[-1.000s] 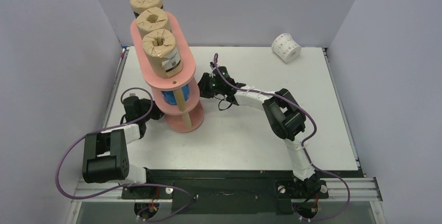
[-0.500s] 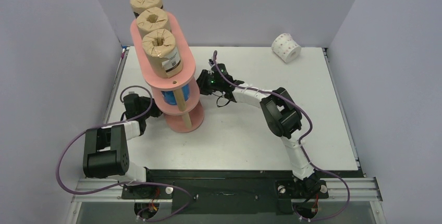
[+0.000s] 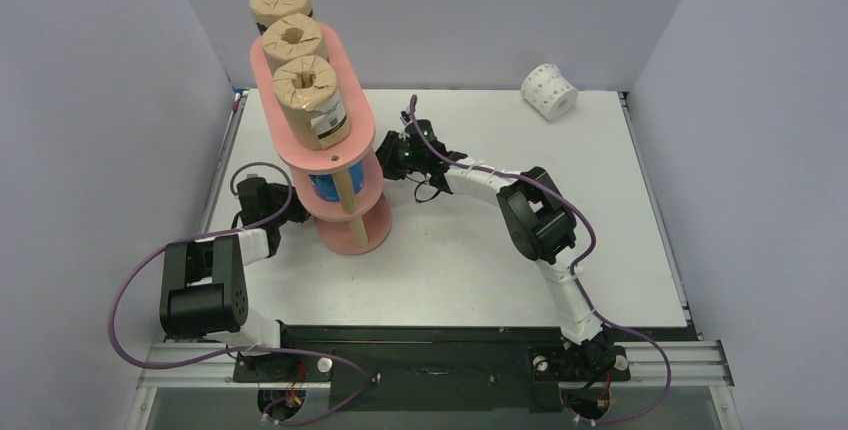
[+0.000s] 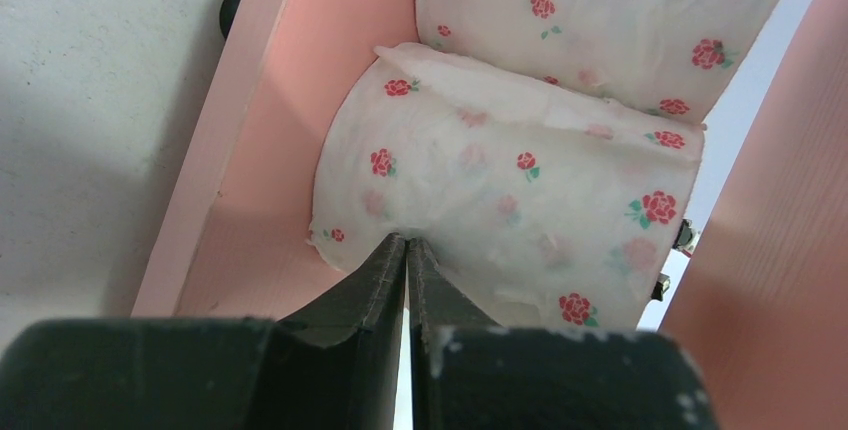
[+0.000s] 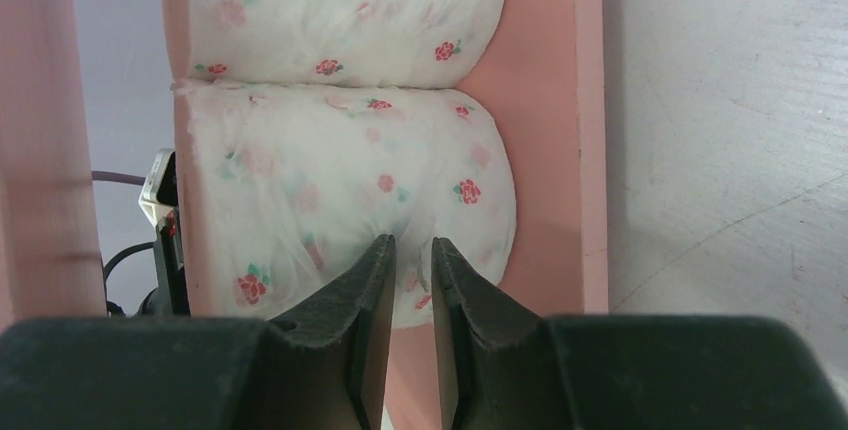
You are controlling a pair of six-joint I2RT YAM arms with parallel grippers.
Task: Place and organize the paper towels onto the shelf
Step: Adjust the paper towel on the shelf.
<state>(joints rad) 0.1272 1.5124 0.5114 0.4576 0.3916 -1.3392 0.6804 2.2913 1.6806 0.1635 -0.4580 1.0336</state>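
**Shelf and rolls.** The shelf (image 3: 305, 158) stands upright on the left half of the desk (image 3: 450, 270). It consists of three salmon-pink oblong boards joined by light wooden posts. Three brown rolls (image 3: 293, 42) stand on end in a row on the top board, cores up. The nearest one shows a black-printed label. A blue roll (image 3: 325, 189) is visible at the near end of the middle board. One white dotted roll (image 3: 549, 91) lies on its side at the far right of the desk, well apart from the shelf.

**Left pincer.** The left pincer (image 4: 407, 248) is at the left flank of the shelf, low down. Its fingers are pressed together with no gap. The tips touch the wrap of a rose-print roll (image 4: 520, 190) that lies on a pink board, with a second pink board running along the other side. A further rose-print roll (image 4: 600, 20) lies behind the first, touching it. Whether any film is nipped between the tips cannot be told.

**Right pincer.** The right pincer (image 5: 410, 250) is at the right flank of the shelf. Its fingers stand a narrow slit apart. Both tips rest against the wrap of a white flowered roll (image 5: 340, 180) on a pink board. Nothing is clearly clamped between the fingers. Another flowered roll (image 5: 350, 10) lies beyond, touching the first.
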